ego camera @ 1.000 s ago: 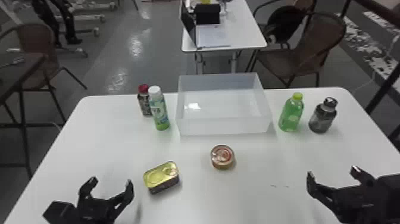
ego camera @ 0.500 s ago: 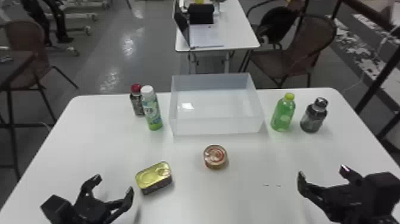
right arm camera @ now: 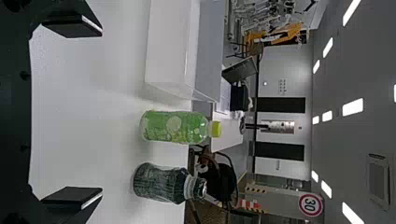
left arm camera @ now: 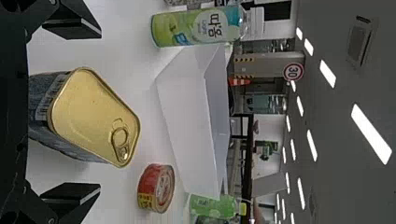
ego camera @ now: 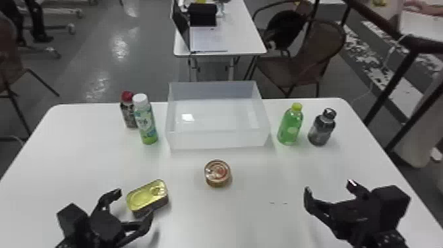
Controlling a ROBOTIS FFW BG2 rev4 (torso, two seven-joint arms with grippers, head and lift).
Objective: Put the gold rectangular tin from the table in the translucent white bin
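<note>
The gold tin (ego camera: 147, 197) lies flat on the white table at the left front, with its ring-pull lid up. My left gripper (ego camera: 133, 202) stands open right at its near left side. In the left wrist view the tin (left arm camera: 93, 116) sits between the spread fingertips of the left gripper (left arm camera: 99, 111), touched by neither. Behind, at the table's far edge, the translucent white bin (ego camera: 217, 140) holds nothing. My right gripper (ego camera: 329, 191) is parked over the right front of the table; the right wrist view shows this gripper (right arm camera: 102, 112) open with nothing between its fingers.
A round can (ego camera: 217, 173) stands in front of the bin. Left of the bin are a white-capped bottle (ego camera: 145, 120) and a red-capped bottle (ego camera: 128, 113); right of it are a green bottle (ego camera: 290, 125) and a dark bottle (ego camera: 321, 128).
The head view has shifted, so the table's things sit farther left in it. My left gripper has come closer to the tin, its fingers still apart.
</note>
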